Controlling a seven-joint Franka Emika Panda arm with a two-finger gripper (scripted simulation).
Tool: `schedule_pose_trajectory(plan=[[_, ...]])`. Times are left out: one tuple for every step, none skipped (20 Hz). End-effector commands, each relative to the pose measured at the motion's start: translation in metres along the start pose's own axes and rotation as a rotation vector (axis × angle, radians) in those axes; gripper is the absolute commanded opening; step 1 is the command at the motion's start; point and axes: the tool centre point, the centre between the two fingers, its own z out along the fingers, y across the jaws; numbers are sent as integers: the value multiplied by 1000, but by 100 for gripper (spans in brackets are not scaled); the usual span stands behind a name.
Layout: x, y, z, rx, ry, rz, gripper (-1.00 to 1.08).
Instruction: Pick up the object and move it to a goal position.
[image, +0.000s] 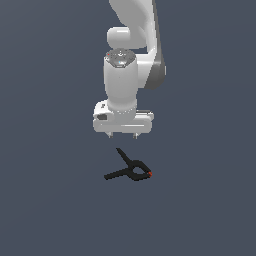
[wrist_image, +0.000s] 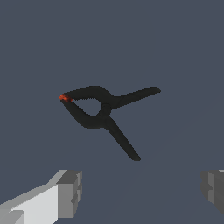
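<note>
The object is a small black spring clamp (image: 131, 169) with two thin splayed handles, looped jaws and an orange-red tip, lying flat on the dark grey floor (image: 50, 200). Its tip points to the exterior view's right. My gripper (image: 123, 136) hangs above it and a little behind, pointing straight down, apart from the clamp. Its fingers are spread wide and hold nothing. In the wrist view the clamp (wrist_image: 103, 109) lies beyond the two grey fingertips (wrist_image: 70, 192), outside the gap between them.
The floor is a plain dark grey surface with nothing else on it. No goal marker shows in either view.
</note>
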Motion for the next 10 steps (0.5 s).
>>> schedule_pose_trajectory(plan=[[0,0,0,0,0,0,28],[0,-1,0,0,0,-2,28],[0,-2,0,1,-1,-6,28],[-1,-5,0,2,-2,-13,28],[-1,-9,1,3,-3,-23,28],[-2,-12,1,4,-4,-33,28],[-2,-15,1,4,-5,-39,28],[-2,-16,1,5,-5,-42,28],[-2,-16,1,5,-5,-42,28],[-2,-15,1,5,-5,-40,28]])
